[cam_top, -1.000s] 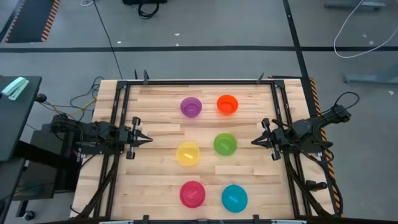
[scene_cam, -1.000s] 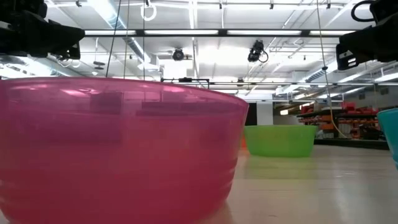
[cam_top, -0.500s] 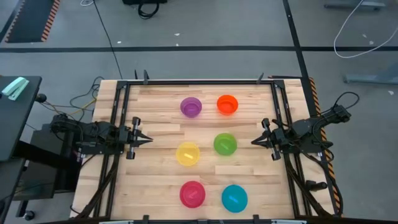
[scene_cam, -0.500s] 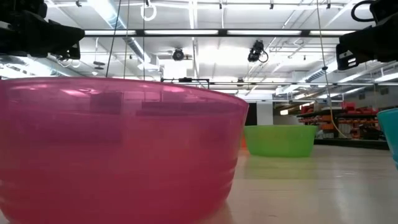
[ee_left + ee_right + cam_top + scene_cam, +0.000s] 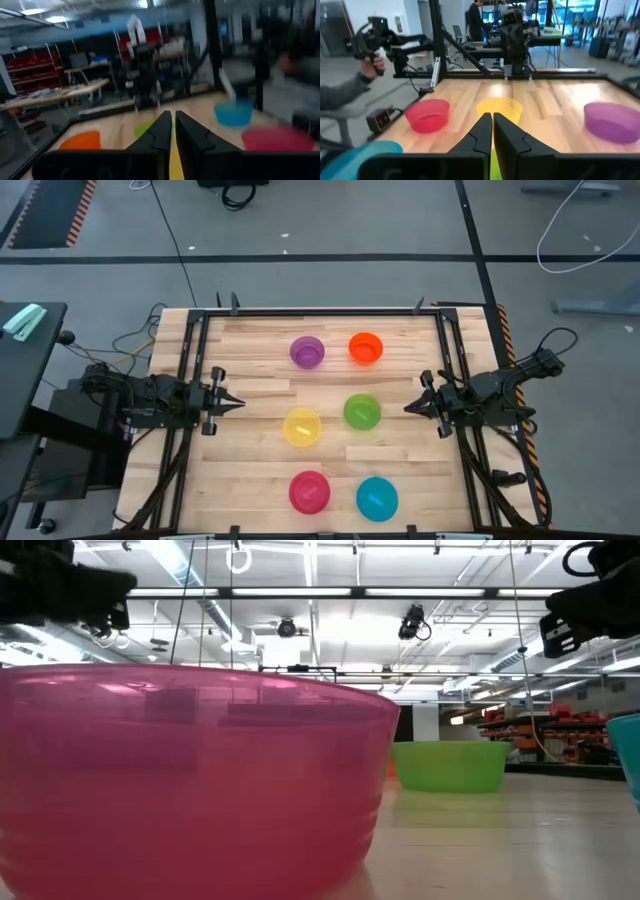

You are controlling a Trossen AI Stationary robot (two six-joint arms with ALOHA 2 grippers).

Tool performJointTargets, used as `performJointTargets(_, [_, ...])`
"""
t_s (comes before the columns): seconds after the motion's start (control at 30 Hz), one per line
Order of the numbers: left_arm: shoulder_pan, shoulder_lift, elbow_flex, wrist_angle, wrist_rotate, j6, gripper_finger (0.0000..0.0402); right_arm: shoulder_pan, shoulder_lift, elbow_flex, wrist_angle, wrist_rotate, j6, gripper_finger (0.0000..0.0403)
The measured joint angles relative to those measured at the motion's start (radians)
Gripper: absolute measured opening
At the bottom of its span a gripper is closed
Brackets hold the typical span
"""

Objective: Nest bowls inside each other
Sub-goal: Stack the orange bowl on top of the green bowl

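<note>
Six small round plastic bowls (image 5: pixel 301 427) sit apart on the wooden bench (image 5: pixel 255 470), none nested. Left gripper (image 5: pixel 234 402) at 9 o'clock, right gripper (image 5: pixel 410 408) at 3 o'clock, jaws narrow, empty. Light bowls may skid or tip if pinched off-centre.

Purple, orange, yellow, green, pink-red, teal bowls (image 5: pixel 323 426).

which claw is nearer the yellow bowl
Left. The left claw is raised, off to the left of the yellow bowl; the right claw is farther, beyond the green bowl.
</note>
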Motion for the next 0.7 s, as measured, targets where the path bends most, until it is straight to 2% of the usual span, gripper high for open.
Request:
performJointTargets(0.1, [0.000,0.000,0.000,0.118,0.000,-0.103,0.0028,0.000,0.000,0.000,0.053,0.000,0.006,0.0023])
performJointTargets(0.2, [0.000,0.000,0.000,0.210,0.000,-0.122,0.0024,0.000,0.000,0.000,0.118,0.007,0.035,0.0023])
performJointTargets(0.27, [0.000,0.000,0.000,0.237,0.000,-0.155,0.0024,0.000,0.000,0.002,0.161,0.055,0.070,0.0023])
performJointTargets(0.43, [0.001,-0.001,0.000,0.289,-0.001,-0.056,0.0030,0.000,0.000,0.051,0.146,0.243,0.162,0.0023])
performJointTargets(0.53, [0.001,0.000,0.000,0.286,-0.002,0.010,0.0030,0.000,0.008,0.099,0.095,0.247,0.153,0.0023])
performJointTargets(0.7, [0.001,0.006,0.000,0.283,-0.009,-0.001,0.0022,-0.001,0.059,0.207,-0.025,0.294,0.186,0.0023])
